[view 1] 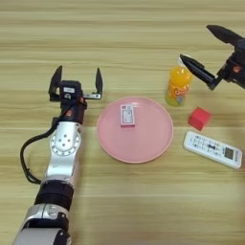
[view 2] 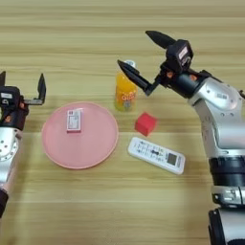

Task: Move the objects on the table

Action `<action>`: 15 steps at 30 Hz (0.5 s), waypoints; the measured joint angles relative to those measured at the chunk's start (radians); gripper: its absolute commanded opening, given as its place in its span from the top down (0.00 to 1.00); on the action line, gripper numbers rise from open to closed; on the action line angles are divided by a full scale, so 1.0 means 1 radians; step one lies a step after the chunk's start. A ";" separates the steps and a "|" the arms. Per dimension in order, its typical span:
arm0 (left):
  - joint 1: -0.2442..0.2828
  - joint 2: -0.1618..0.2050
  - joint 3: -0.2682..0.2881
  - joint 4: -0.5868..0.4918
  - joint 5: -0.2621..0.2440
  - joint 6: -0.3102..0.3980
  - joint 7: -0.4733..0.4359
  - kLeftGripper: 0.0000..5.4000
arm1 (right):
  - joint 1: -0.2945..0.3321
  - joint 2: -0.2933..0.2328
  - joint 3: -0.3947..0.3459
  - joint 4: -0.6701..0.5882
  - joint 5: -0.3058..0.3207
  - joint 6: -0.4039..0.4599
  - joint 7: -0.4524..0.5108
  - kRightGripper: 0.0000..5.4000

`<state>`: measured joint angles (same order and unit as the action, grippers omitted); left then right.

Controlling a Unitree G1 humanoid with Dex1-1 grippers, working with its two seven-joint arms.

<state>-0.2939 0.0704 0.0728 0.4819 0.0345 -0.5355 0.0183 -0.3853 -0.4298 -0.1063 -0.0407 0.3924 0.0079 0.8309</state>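
While right gripper (view 2: pixel 141 60) hangs wide apart at orange bottle (view 2: pixel 126 93), upper middle of frame, bottle looks light, smooth, maybe slippery. Best hold: round middle, under white cap. Left gripper (view 1: pixel 76 80) apart, left of pink plate (view 1: pixel 153 143).

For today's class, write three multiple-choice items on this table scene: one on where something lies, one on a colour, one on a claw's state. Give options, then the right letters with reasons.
1. Where is the small box?
A. on the plate
B. on the remote
C. under the bottle

2. What colour is the cube?
A. blue
B. red
C. green

3. How is the right claw?
A. shut on the cube
B. shut on the bottle
C. open, by the bottle's cap

Key: A, the box lies on the pink plate; B, the cube beside the remote is red; C, its fingers are spread and hold nothing.
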 measured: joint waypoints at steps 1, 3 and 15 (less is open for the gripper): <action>0.000 0.000 0.000 0.001 0.000 0.000 0.000 0.00 | 0.013 0.000 -0.005 -0.011 0.007 0.000 -0.005 0.00; 0.000 0.001 0.001 0.002 -0.001 -0.001 -0.001 0.00 | 0.044 0.007 -0.022 -0.041 0.026 0.000 -0.027 0.00; -0.002 0.011 0.002 0.017 -0.003 -0.007 -0.004 0.00 | 0.143 0.174 -0.050 -0.051 -0.011 -0.173 -0.243 0.00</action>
<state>-0.2963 0.0815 0.0752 0.4986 0.0312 -0.5423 0.0145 -0.2425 -0.2554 -0.1567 -0.0915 0.3814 -0.1655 0.5884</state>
